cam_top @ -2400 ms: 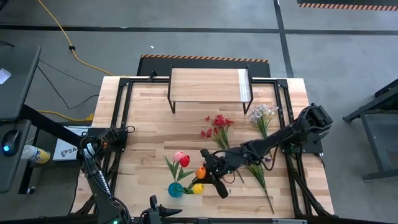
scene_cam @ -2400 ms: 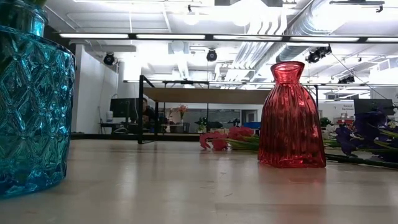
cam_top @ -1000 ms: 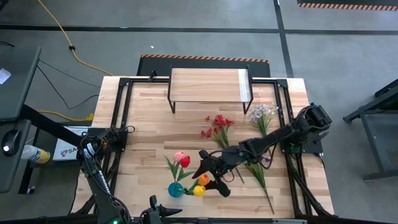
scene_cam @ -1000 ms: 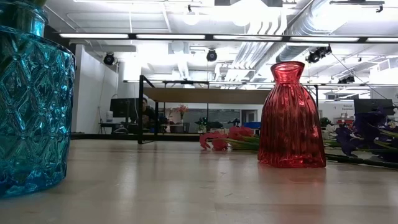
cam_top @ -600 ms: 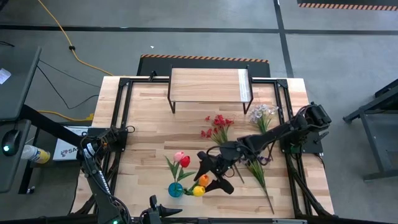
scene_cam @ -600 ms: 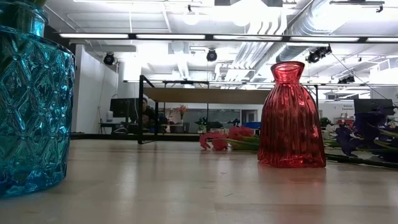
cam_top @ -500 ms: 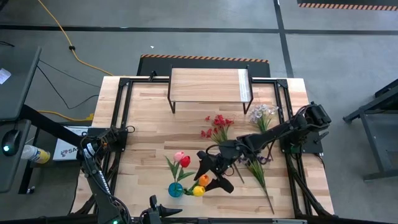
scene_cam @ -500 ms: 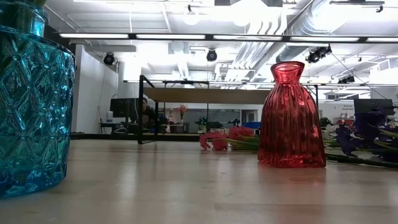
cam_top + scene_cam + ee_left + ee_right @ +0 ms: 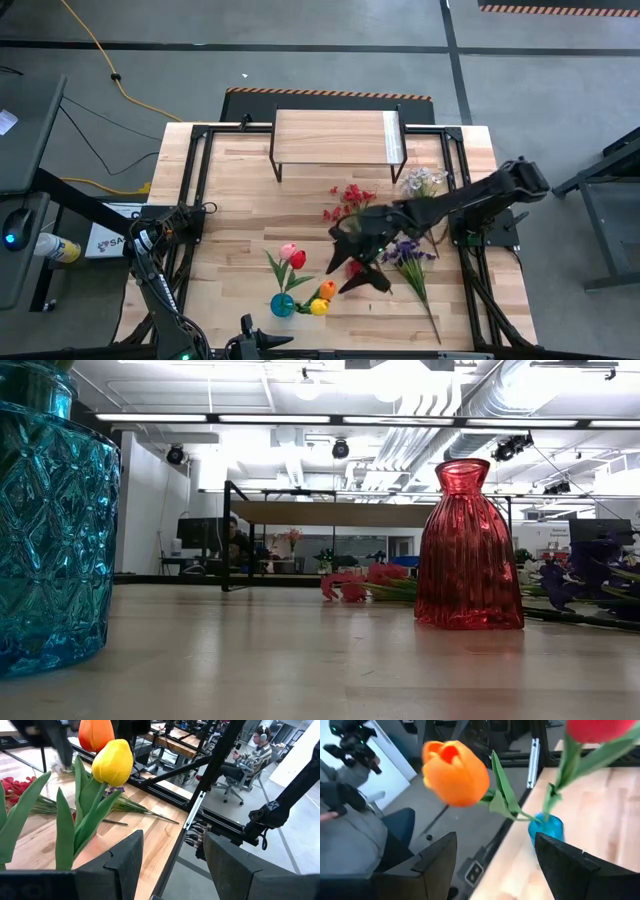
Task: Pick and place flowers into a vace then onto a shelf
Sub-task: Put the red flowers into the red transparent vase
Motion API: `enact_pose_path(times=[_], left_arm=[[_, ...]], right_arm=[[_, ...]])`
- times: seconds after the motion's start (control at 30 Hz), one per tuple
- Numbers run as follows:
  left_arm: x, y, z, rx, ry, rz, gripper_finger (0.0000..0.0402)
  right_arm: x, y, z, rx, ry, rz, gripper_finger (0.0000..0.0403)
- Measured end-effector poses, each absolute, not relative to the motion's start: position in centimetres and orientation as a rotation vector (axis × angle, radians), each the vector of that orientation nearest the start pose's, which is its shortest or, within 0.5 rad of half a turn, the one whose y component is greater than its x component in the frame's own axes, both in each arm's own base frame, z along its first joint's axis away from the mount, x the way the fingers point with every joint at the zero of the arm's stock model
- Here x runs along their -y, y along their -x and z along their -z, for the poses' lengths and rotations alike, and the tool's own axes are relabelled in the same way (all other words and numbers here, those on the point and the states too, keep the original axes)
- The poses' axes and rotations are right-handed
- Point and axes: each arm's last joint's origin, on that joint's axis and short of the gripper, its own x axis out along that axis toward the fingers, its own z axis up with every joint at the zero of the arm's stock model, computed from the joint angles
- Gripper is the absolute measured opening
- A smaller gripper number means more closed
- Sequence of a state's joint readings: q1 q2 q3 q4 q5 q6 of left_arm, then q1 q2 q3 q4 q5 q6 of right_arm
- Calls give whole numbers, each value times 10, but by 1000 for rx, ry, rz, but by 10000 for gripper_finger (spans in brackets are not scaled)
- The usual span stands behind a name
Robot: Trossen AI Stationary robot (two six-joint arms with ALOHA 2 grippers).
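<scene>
- The right hand (image 9: 357, 268) is hanging over the middle of the surface (image 9: 240, 210), a little toward the near edge, with its two dark fingers spread apart and nothing between them.
- The blue vase (image 9: 283, 304) is standing close to the near edge, and the pink tulip (image 9: 288, 252), red tulip (image 9: 298, 259), orange tulip (image 9: 327, 289) and yellow tulip (image 9: 318, 306) are sitting in it, heads leaning toward the right hand.
- The orange tulip is lying nearest the right hand, just beside it on the near-edge side and apart from its fingers; in the right wrist view the orange bloom (image 9: 456, 774) is showing ahead of the open fingers, not between them.
- A red vase (image 9: 354, 267) is peeking out directly under the right hand; in the low view it (image 9: 468, 547) is standing upright on the surface.
- The red sprig (image 9: 350, 200) is lying flat between the right hand and the shelf (image 9: 330, 135), which is standing at the far edge.
- The purple sprig (image 9: 405, 252) is lying just beside the right hand toward the right edge, and the white sprig (image 9: 421, 183) is lying farther toward the far right corner.
- The left hand (image 9: 172, 855) is waiting at the near edge, close to the blue vase, its fingers parted and holding nothing; the yellow bloom (image 9: 113, 762) is showing just ahead of it.
</scene>
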State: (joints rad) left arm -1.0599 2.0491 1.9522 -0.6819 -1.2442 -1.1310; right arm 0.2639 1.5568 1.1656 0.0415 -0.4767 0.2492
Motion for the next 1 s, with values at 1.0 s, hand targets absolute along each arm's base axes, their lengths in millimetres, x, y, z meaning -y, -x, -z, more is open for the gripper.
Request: enact_pose_path(times=[1.0], left_arm=[[385,-242,-318,-360,967,-210,239]], right_arm=[[-67,-215,-351,-750,-243,-495,256]])
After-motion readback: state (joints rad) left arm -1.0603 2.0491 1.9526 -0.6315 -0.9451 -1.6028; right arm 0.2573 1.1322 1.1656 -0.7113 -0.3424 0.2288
